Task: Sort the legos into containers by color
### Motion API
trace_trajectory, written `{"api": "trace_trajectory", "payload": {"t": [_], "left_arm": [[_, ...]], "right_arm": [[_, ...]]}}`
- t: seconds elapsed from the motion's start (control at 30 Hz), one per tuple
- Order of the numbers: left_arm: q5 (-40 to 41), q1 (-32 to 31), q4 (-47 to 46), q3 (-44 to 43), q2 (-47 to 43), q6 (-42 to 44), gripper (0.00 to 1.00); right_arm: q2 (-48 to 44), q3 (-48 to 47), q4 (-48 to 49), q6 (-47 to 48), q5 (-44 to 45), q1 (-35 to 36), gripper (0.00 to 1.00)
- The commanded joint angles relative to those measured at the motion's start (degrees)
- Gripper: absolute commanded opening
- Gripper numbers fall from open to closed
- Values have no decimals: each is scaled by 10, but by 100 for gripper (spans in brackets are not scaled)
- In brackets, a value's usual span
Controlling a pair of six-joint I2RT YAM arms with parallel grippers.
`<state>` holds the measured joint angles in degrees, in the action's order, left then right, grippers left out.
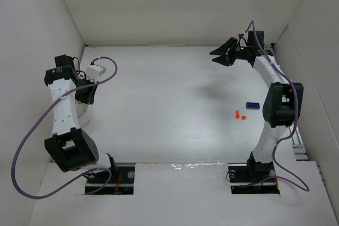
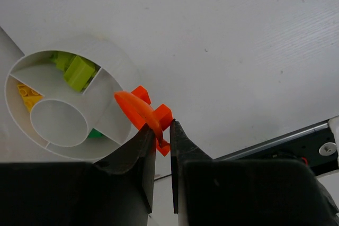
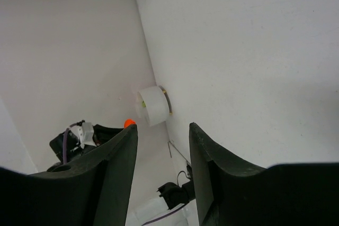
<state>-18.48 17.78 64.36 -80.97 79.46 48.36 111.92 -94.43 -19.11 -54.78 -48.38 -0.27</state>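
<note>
at the part-filled container [image 2: 117,52] the left gripper [image 2: 163,130] pinches an orange lego [image 2: 144,110], the right gripper [image 3: 163,128] gapes empty, and three legos [image 1: 252,105] lie unsorted.

— Is there anything for you to read on your screens: a label, a brand, a number?
— No. None of your three views carries legible text, a number or a sign.
— And the small white box [image 1: 96,71] at the left of your top view?
— It shows too small there for you to make out any marking on it.
</note>
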Motion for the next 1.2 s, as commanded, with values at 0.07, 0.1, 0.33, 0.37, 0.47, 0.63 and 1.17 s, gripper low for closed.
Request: {"api": "trace_trajectory", "payload": {"t": [0.07, 0.1, 0.33, 0.37, 0.47, 0.63, 1.17], "left_arm": [[42, 30, 4, -15, 34, 31, 0], [42, 37, 4, -15, 34, 38, 0], [59, 55, 4, -20, 61, 38, 0], [59, 55, 4, -20, 61, 38, 0], [72, 60, 4, -12, 61, 43, 0], [78, 85, 4, 4, 67, 43, 0], [54, 78, 4, 38, 51, 60, 0]], "right_arm": [[0, -30, 9, 11, -15, 5, 49], [0, -30, 9, 11, -15, 5, 49], [10, -36, 9, 11, -15, 5, 49], [10, -36, 9, 11, -15, 5, 49], [10, -36, 9, 11, -15, 5, 49], [15, -41, 9, 6, -15, 5, 49], [26, -41, 9, 6, -15, 11, 49]]}}
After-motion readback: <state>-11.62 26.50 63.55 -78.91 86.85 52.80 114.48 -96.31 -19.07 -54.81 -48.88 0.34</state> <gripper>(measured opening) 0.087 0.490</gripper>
